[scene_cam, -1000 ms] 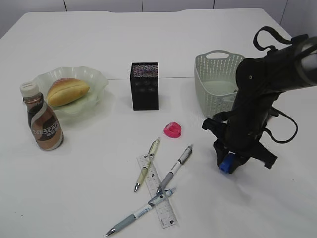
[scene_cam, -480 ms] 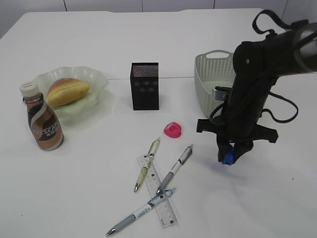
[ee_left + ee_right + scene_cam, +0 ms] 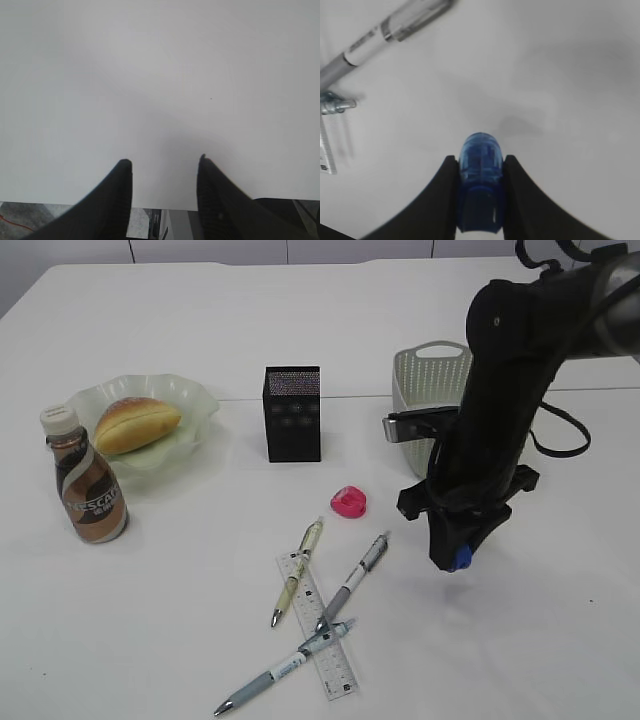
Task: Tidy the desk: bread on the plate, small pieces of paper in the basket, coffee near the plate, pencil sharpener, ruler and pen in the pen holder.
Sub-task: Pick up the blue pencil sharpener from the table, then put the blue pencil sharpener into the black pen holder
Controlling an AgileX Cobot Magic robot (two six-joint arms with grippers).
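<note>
My right gripper (image 3: pixel 456 558) (image 3: pixel 479 160) is shut on a translucent blue pencil sharpener (image 3: pixel 460 560) (image 3: pixel 480 170), held just above the desk (image 3: pixel 560 640) in front of the basket (image 3: pixel 425 380). The left gripper (image 3: pixel 165 162) shows only in its wrist view, open over bare tabletop with nothing between its fingers. Three pens (image 3: pixel 298 570) (image 3: pixel 352 580) (image 3: pixel 282 668) and the clear ruler (image 3: pixel 335 665) lie front centre. The black pen holder (image 3: pixel 292 415) stands behind them. The bread (image 3: pixel 137 423) lies on the plate (image 3: pixel 195 398), with the coffee (image 3: pixel 88 480) beside it. Small pieces of paper are out of view.
A small pink object (image 3: pixel 349 502) lies between the pen holder and the pens. In the right wrist view one pen (image 3: pixel 395 30) runs across the upper left, close to the held sharpener. The desk's near edge shows under the left gripper.
The right arm has risen and swung left with the blue sharpener, turning its wrist; the gripper tip sits slightly higher. Everything on the desk stays put.
</note>
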